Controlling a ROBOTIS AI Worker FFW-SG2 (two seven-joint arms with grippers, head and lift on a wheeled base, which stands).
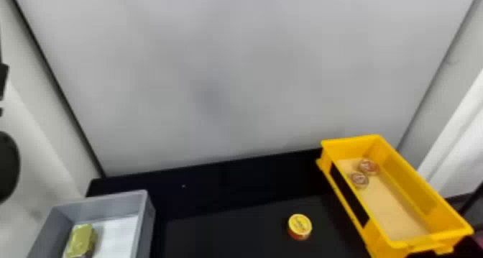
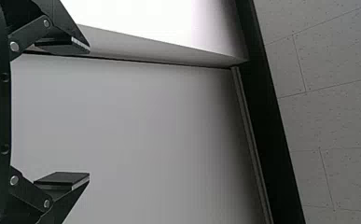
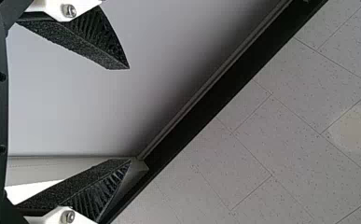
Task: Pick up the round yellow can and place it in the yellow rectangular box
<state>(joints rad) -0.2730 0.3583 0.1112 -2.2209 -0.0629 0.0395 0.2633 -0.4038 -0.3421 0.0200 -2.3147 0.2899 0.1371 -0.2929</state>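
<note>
- A pale wall (image 1: 233,77) rose behind everything, closing off the far side.
- Below it I saw the black worktop (image 1: 230,235), its far edge running along the wall; its dark surface stretched between the two boxes, leaving room to move there.
- The yellow rectangular box (image 1: 409,167) stood on the right, its far end near the wall. Its raised left side stood between the can and the box's tan floor, which lay open toward the near end.
- The grey box (image 1: 147,217) stood at the left.
- The left gripper (image 2: 88,112) had its fingers spread wide.
- The right gripper (image 3: 129,114) was open too.
- A yellow-green item (image 1: 81,240) lay in the grey box.
- Two round cans (image 1: 359,180) sat close together toward the yellow box's far end.
- The round yellow can (image 1: 300,224) was on the worktop, lid up, left of the yellow box and apart from it.
</note>
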